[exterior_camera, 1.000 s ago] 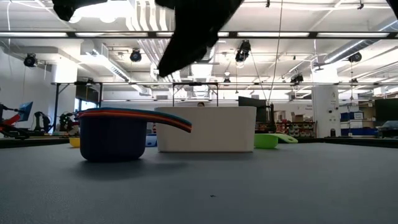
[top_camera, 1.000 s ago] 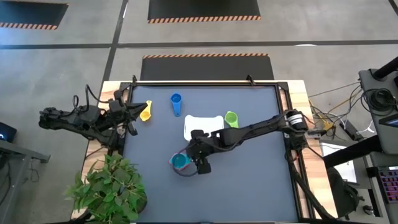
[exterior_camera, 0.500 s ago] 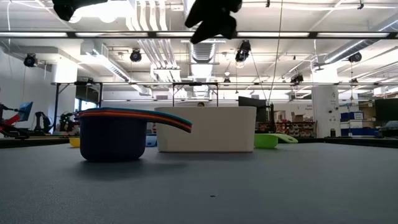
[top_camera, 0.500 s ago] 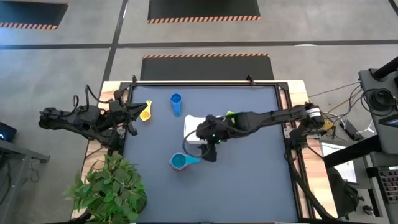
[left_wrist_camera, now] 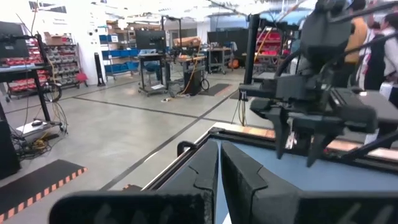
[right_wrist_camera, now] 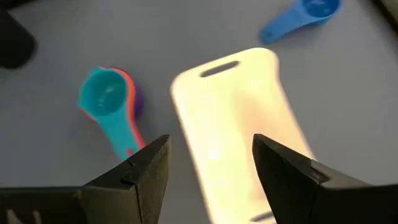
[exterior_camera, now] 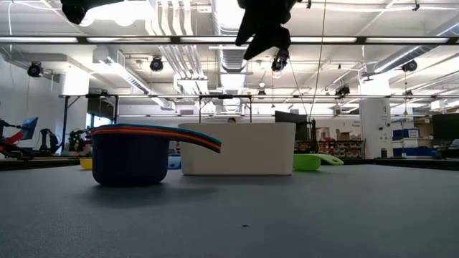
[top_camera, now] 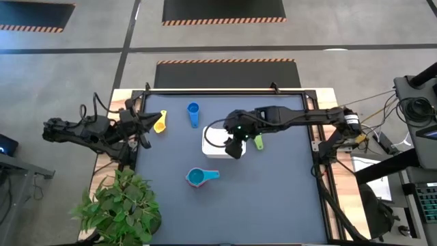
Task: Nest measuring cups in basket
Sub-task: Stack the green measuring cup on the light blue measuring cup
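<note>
- Basket (top_camera: 220, 141), white and rectangular with rounded corners, sits near the middle of the dark table mat (top_camera: 273, 198) and serves as the landmark for the rest.
- Right gripper (top_camera: 236, 147) hangs above the basket's right part, raised off the table; its two dark fingers (right_wrist_camera: 148, 169) stand apart with nothing between them, and the right wrist view looks down past them onto the basket (right_wrist_camera: 239, 124).
- Nested stack of measuring cups (top_camera: 199, 178), teal on top with orange, red and purple rims showing under it, stands on the mat in front of the basket, toward the near edge and apart from it; its handle points toward the right.
- From table height the same stack (exterior_camera: 133, 154) reads as a dark purple cup with coloured rims, left of the basket (exterior_camera: 237, 148).
- Green measuring cup (top_camera: 257, 140) lies just beside the basket's right end, partly hidden under the right arm.
- Blue measuring cup (top_camera: 193, 113) lies beyond the basket's far-left corner, near it but not touching.
- Yellow measuring cup (top_camera: 160, 122) lies farther left of the basket, close to the left gripper.
- Left gripper (top_camera: 145, 127) waits at the table's left edge, well apart from the basket, with its fingers (left_wrist_camera: 239, 171) pressed together and empty.
- Potted plant (top_camera: 123, 205) stands off the mat's near-left corner, well apart from the basket.
</note>
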`<state>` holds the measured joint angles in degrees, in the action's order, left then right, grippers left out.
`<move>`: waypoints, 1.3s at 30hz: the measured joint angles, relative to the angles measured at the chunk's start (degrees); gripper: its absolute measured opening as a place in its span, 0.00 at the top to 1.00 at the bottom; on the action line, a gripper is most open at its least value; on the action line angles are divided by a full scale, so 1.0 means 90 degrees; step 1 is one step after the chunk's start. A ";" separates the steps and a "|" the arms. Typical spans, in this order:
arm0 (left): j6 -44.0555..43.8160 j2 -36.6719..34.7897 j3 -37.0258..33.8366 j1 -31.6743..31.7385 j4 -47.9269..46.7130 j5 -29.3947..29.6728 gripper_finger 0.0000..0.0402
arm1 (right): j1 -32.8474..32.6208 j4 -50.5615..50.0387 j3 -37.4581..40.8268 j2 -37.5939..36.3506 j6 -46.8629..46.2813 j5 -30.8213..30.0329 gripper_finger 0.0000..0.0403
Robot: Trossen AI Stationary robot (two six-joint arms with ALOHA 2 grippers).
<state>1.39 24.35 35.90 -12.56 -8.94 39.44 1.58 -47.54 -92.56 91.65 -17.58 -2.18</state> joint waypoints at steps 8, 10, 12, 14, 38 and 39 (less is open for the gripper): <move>-0.0039 0.0360 0.0556 0.0000 0.0029 0.0001 1.00 | 0.0093 0.0068 0.0425 -0.0588 0.0598 -0.0506 0.47; -0.0044 0.0648 0.0911 0.0000 -0.0153 0.0005 1.00 | 0.0088 0.0249 0.0704 -0.0860 0.0631 -0.0657 0.47; -0.0046 0.0980 0.1280 0.0001 -0.0434 0.0002 1.00 | 0.0091 0.0568 0.1080 -0.1164 0.0636 -0.0757 0.47; -0.0050 0.1342 0.1707 0.0000 -0.0767 0.0001 1.00 | 0.0097 0.0904 0.1511 -0.1494 0.0629 -0.0769 0.47; -0.2070 0.4844 0.6081 0.0684 -0.6149 0.0002 1.00 | 0.0093 0.1202 0.4766 -0.3241 -0.1984 -0.1726 0.47; -0.2078 0.4870 0.6081 0.0707 -0.6180 0.0004 1.00 | 0.0095 0.1078 0.4829 -0.3211 -0.2182 -0.1761 0.47</move>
<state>-17.32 68.18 90.63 -6.19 -64.56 39.47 2.43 -37.83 -49.10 62.75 -37.22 -18.03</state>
